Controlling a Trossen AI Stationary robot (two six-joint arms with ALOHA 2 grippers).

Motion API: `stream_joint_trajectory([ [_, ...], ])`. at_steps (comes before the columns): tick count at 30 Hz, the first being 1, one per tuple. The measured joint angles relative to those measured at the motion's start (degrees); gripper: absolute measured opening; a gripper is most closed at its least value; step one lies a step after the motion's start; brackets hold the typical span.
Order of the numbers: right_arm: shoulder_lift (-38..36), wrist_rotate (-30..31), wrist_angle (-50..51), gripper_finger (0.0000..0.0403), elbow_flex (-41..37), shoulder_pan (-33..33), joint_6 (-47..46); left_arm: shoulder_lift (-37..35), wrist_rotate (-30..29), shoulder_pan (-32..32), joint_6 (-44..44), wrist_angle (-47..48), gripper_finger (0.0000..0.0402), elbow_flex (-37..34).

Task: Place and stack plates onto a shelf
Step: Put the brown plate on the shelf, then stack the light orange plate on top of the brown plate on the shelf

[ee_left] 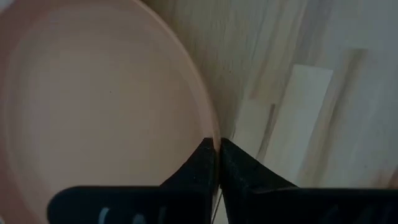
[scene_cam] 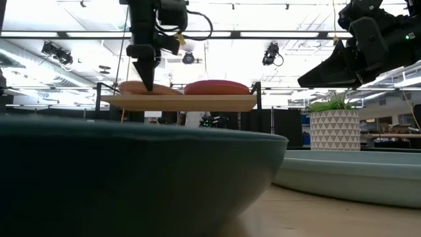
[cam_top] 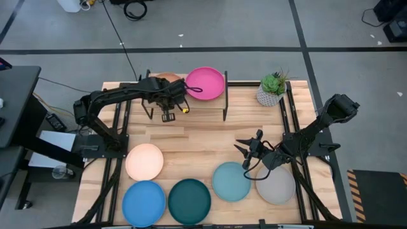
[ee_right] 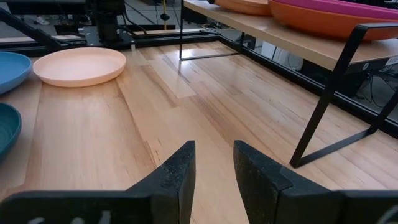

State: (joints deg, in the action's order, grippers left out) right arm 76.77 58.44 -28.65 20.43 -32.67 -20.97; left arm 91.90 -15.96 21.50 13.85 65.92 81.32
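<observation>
The shelf point(cam_top: 187, 95) stands at the table's far edge. On its right half a pink plate point(cam_top: 205, 83) lies on an orange plate point(ee_right: 323, 25). On its left half lies a tan plate point(scene_cam: 148, 87), where my left gripper point(ee_left: 217, 152) is shut on its rim. Cream point(cam_top: 144, 161), blue point(cam_top: 144, 202), dark teal point(cam_top: 189, 201), light blue point(cam_top: 231, 181) and grey point(cam_top: 276, 184) plates rest flat on the table's near half. My right gripper point(cam_top: 251, 149) hovers open just beyond the light blue plate and touches nothing. My left gripper pinches the tan plate's rim point(ee_left: 212, 127) between its two fingers. The fingers come from above, pointing down point(scene_cam: 146, 79). The plate lies flat on the shelf's wooden top point(ee_left: 298, 99).
A potted plant point(cam_top: 272, 89) in a white pot stands at the far right corner, beside the shelf. Bare wooden tabletop point(cam_top: 203, 137) lies between the shelf's black legs point(ee_right: 323, 112) and the row of plates.
</observation>
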Motion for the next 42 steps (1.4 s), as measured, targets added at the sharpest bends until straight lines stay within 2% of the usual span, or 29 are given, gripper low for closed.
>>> stream_joint_trajectory([
  [4,0.0,-0.03,0.01,0.0116,0.0,0.0,-0.22,0.0,0.06,0.0,-1.2,-0.01,0.0021,0.0],
  [7,0.0,-0.03,0.01,0.0116,0.0,0.0,-0.24,0.02,0.04,-0.49,-1.42,-0.01,0.0037,0.02],
  [15,0.0,-0.05,0.02,0.0116,0.0,0.0,-0.24,0.11,-2.15,-4.03,-1.64,2.22,0.0155,2.42],
  [18,0.0,-0.05,0.02,0.0116,0.0,0.0,-0.24,0.09,-3.36,-6.73,-4.36,5.29,0.0179,7.05],
  [21,0.0,-0.03,0.02,0.0116,0.0,0.0,0.06,0.05,-3.97,-10.45,-9.7,8.35,0.0186,11.32],
  [24,0.0,-0.03,0.05,0.0116,0.0,0.0,0.45,-0.15,-0.6,-14.92,-18.33,10.29,0.0183,12.45],
  [27,0.0,-0.03,0.05,0.0116,0.0,0.0,0.61,-0.11,3.35,-20.97,-25.03,10.1,0.0178,8.79],
  [33,0.0,-0.03,0.01,0.0116,0.0,0.08,0.81,0.0,10.17,-32.87,-41.89,5.84,0.0172,-4.58],
  [38,0.0,0.02,-0.17,0.0116,0.0,0.57,0.62,0.0,15.75,-37.25,-61.1,0.02,0.0171,-12.98],
  [42,0.0,0.0,-0.22,0.0116,0.0,0.59,0.63,0.0,21.53,-40.22,-67.73,-6.99,0.0171,-17.23],
])
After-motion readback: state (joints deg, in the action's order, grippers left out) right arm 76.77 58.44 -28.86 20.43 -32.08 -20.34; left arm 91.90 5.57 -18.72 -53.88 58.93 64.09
